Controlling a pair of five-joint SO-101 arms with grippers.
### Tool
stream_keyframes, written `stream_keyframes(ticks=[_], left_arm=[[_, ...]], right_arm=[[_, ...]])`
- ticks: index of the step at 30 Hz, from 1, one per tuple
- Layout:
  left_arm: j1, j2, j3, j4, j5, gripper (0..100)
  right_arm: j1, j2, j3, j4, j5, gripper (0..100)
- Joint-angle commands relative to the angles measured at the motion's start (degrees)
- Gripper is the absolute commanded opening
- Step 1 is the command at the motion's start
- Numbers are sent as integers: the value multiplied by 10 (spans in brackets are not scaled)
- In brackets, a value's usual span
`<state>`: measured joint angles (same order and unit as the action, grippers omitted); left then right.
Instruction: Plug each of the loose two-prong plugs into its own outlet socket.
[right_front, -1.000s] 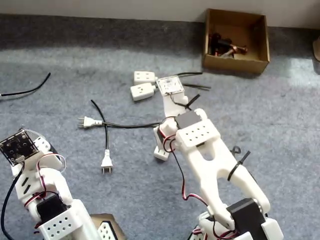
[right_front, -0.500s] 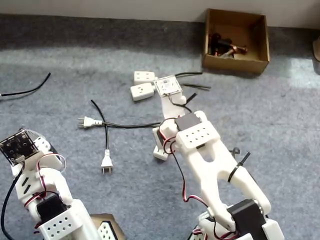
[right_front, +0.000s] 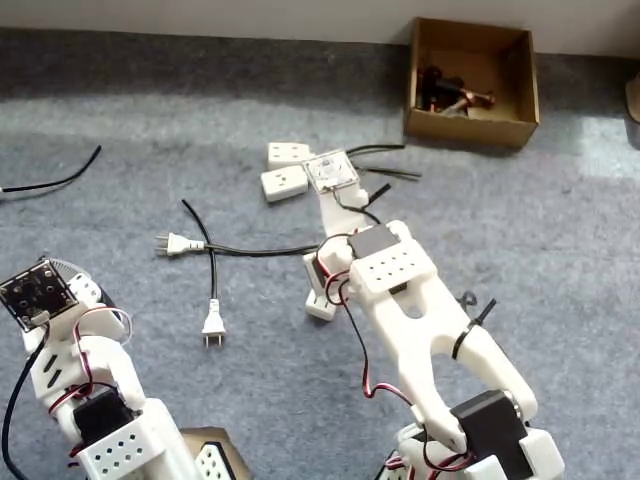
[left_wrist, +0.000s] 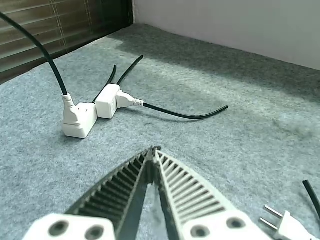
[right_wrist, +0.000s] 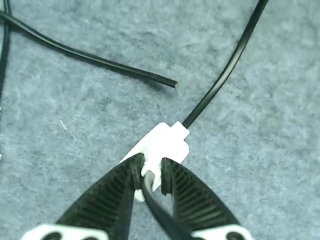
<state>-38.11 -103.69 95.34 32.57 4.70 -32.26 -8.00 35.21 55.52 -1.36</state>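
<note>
Plug (right_wrist: 165, 142), white with a black cord (right_wrist: 225, 70), sat pinched near one end between the narrow jaws of the right gripper (right_wrist: 150, 166), low over the grey carpet (right_wrist: 75, 125). Its prongs were hidden under the fingers, so which way they pointed could not be told; if they were off line with the slots, a push would likely have jammed or bent them. The hold took in little of the body, so the plug could have pivoted or slipped out under load. Trailing cord might have dragged against the cut cable end (right_wrist: 172, 84) lying just beside it. The nearer outlet socket (right_front: 283, 183) and the farther outlet socket (right_front: 288, 153) lay loose on the carpet, touching nothing that would brace them, and looked apt to skid away from a one-armed push.

The right arm (right_front: 400, 270) was stretched forward from the near edge, its wrist tipped down just beside the sockets. The left arm (right_front: 90, 380) sat folded back at the near left corner, well apart from them, and the left gripper (left_wrist: 152, 150) was closed on nothing, aimed low across the carpet
</note>
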Motion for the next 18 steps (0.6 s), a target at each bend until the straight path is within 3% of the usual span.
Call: stream_keyframes(ticks=[1,18], left_arm=[[7,-8,-6,-2,6,7],[7,-8,-6,-1,6,7]], right_arm=[[-16,33,7,-7,10,6],[-34,33,13,-31,10,6]])
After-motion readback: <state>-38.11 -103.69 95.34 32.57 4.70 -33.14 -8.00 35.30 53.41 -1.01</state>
